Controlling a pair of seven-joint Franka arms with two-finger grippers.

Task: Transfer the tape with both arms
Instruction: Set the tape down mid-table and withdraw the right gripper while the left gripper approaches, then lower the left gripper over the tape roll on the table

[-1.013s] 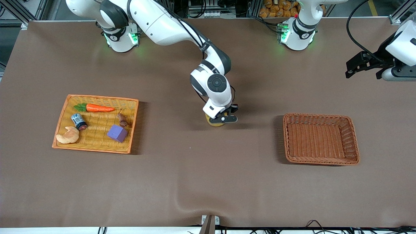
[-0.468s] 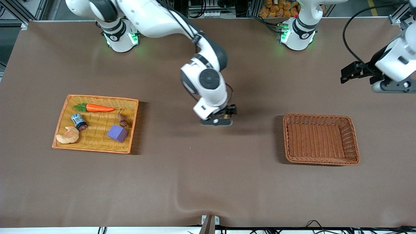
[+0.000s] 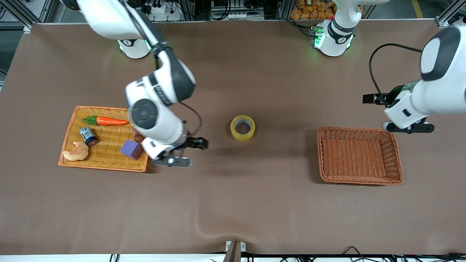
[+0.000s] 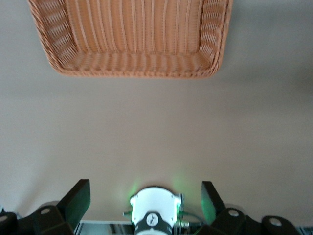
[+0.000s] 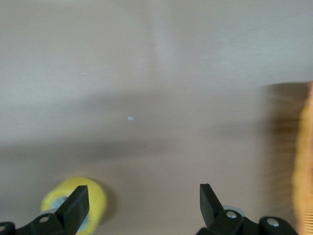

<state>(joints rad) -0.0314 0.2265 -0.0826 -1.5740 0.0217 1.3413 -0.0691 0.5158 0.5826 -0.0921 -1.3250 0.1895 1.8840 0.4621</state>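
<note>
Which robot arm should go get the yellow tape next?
Probably the left. The yellow roll of tape lies flat mid-table with neither gripper on it. The open left gripper hangs beside the empty brown wicker basket, where the tape likely goes. The open right gripper hangs by the orange tray.

The right gripper [image 3: 182,154] hangs high off a bent wrist, its fingers [image 5: 76,205] spread wide with nothing between them. The left gripper [image 3: 407,125] (also spread wide) hangs empty from its raised, folded arm.
</note>
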